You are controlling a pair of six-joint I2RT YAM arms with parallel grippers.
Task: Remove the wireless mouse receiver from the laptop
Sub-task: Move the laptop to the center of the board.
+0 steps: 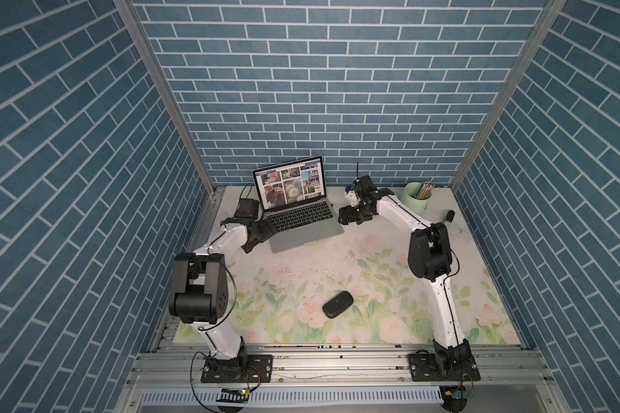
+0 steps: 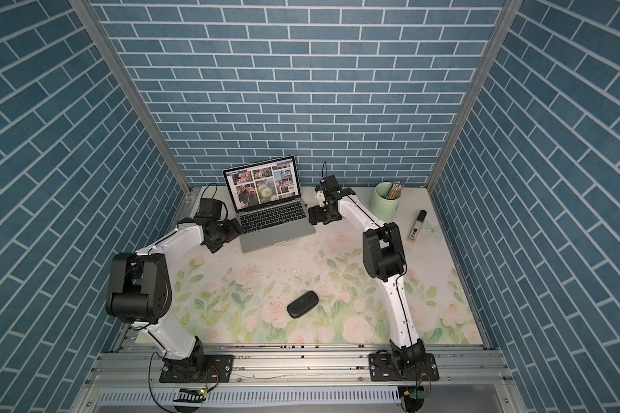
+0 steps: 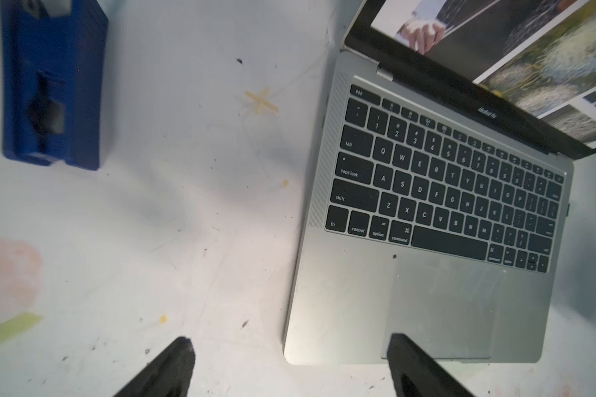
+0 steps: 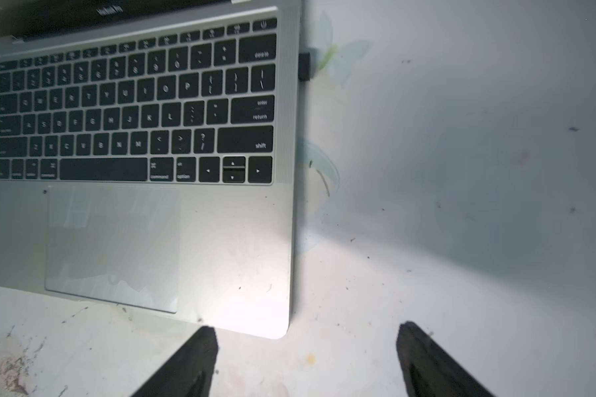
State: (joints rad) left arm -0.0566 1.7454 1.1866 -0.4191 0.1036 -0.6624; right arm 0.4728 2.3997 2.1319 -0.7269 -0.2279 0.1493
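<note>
A mouse [image 1: 338,304] lies on the floral surface [image 1: 373,250] nearest the arm bases; farther back the left pincer [image 3: 289,347] and right pincer [image 4: 307,333] hang wide and empty, flanking the open laptop [image 1: 301,229]. The receiver [image 4: 303,67], a black stub, sits plugged into the laptop's right edge beside the delete key; it is well apart from the right pincer.

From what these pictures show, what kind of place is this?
Probably a robot test cell dressed as a desk. The left arm and right arm are bolted to an aluminium rail, the brick walls look like printed panels, and a laptop, a pencil cup and a mouse sit on a flowered mat.
</note>
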